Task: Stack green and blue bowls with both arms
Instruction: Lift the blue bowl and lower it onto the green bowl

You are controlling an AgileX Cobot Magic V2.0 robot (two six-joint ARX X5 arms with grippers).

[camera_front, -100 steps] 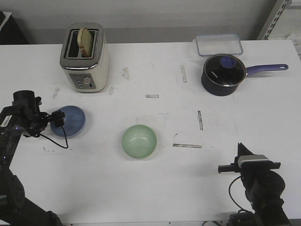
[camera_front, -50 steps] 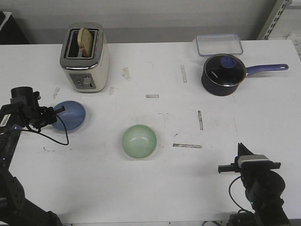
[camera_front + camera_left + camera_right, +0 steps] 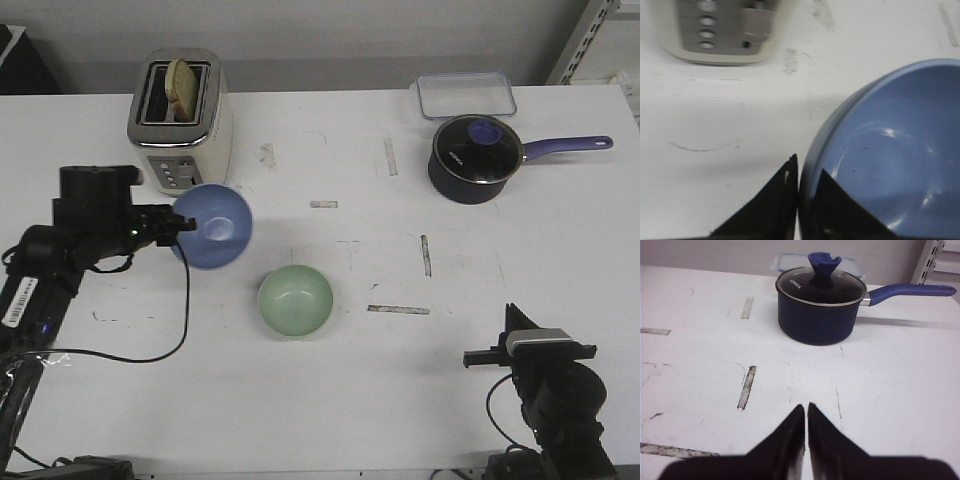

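Note:
The pale blue bowl (image 3: 212, 226) hangs tilted above the table, its rim pinched by my left gripper (image 3: 183, 224), one finger inside and one outside. The same blue bowl (image 3: 890, 150) fills much of the left wrist view beside that left gripper (image 3: 807, 167). On the table just right of and nearer than the held bowl rests the mint green bowl (image 3: 295, 300), upright and empty. My right gripper (image 3: 515, 318) sits at the near right edge, far from both bowls; in its wrist view the right gripper (image 3: 806, 407) is shut on nothing.
A cream toaster (image 3: 180, 122) with bread in it stands at the back left, close behind the held bowl. A dark navy saucepan (image 3: 476, 158) with a purple handle and a clear lidded container (image 3: 466, 95) sit at the back right. Tape marks dot the white table (image 3: 350, 400).
My left gripper has lifted the blue bowl off the table and carried it rightward, toward the green bowl. The green bowl and the right arm have not moved.

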